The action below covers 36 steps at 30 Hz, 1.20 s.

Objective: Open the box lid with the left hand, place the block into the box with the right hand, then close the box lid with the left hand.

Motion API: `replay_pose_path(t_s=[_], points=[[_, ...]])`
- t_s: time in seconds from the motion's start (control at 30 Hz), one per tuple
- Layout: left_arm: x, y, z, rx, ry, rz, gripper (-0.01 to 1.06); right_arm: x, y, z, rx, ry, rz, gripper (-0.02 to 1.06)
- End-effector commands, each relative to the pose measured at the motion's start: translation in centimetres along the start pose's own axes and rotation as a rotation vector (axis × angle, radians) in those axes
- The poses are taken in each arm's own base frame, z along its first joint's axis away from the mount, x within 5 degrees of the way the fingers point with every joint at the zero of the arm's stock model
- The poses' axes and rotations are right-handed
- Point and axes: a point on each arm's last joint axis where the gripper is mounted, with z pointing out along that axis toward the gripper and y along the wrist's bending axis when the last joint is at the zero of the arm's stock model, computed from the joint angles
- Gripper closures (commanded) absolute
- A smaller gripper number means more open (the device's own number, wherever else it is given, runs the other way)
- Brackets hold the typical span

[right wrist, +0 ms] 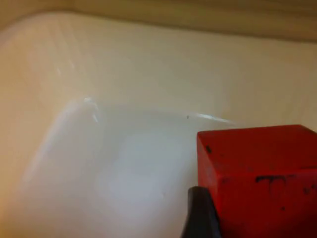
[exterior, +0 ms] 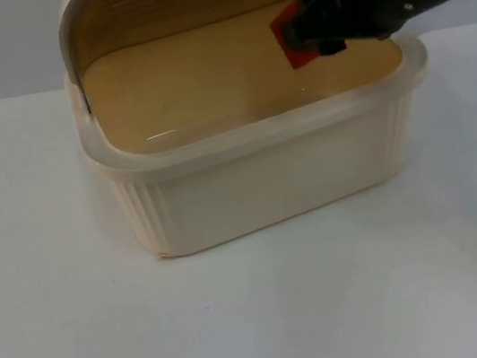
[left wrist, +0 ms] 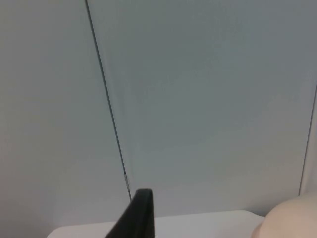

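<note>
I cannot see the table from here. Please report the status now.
Right gripper shut on red block, above the open box. Lid up. Left gripper faces the partition wall. Nothing in the way.

Block point(exterior: 289, 36) in right gripper point(exterior: 304, 30) over box point(exterior: 258, 185), lid point(exterior: 81, 13) behind.

Soft, even overhead light bathed the white table point(exterior: 261, 321), leaving only a faint shadow at the box's point(exterior: 268, 192) base toward 7 o'clock. Thin streaks of glare marked the box's glossy floor. The red block point(right wrist: 262, 183) stood sharp up close, while the grey wall point(left wrist: 198, 99) looked flat and dim.
</note>
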Motion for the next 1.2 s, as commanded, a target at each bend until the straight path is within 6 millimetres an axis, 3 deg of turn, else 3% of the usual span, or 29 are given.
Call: replay_pose_path(t_s=[0.0,0.1,0.23,0.27,0.37,0.4,0.7,0.9,1.0,1.17], points=[[-0.1,0.0,-0.2,0.002,-0.021,-0.001,0.03,-0.2,0.2,0.4,-0.003,-0.027,-0.022,1.01],[-0.1,0.0,-0.2,0.001,-0.021,0.001,0.03,0.1,0.3,0.8,-0.003,-0.02,-0.022,0.93],[-0.1,0.0,-0.2,-0.003,-0.02,0.008,0.03,0.4,0.3,1.1,-0.004,-0.013,-0.022,0.6],[-0.1,0.0,-0.2,-0.003,-0.02,0.008,0.03,0.4,0.3,1.1,-0.004,-0.013,-0.022,0.6],[-0.1,0.0,-0.2,-0.003,-0.018,0.008,0.03,0.4,0.3,1.1,-0.004,-0.011,-0.022,0.2],[-0.1,0.0,-0.2,-0.003,-0.018,0.008,0.03,0.4,0.3,1.0,-0.004,-0.009,-0.022,-0.01],[-0.1,0.0,-0.2,-0.005,-0.018,0.012,0.03,-0.1,0.3,0.0,-0.006,0.017,-0.008,0.0],[-0.1,0.0,-0.2,-0.005,-0.018,0.012,0.03,-1.1,0.3,-2.9,-0.014,0.107,-0.009,0.0],[-0.1,0.0,-0.2,-0.005,-0.018,0.012,0.03,-1.6,0.3,-5.6,-0.022,0.205,-0.01,0.0],[-0.1,0.0,-0.2,-0.005,-0.018,0.012,0.03,-2.1,0.3,-8.2,-0.029,0.276,-0.033,0.0]])
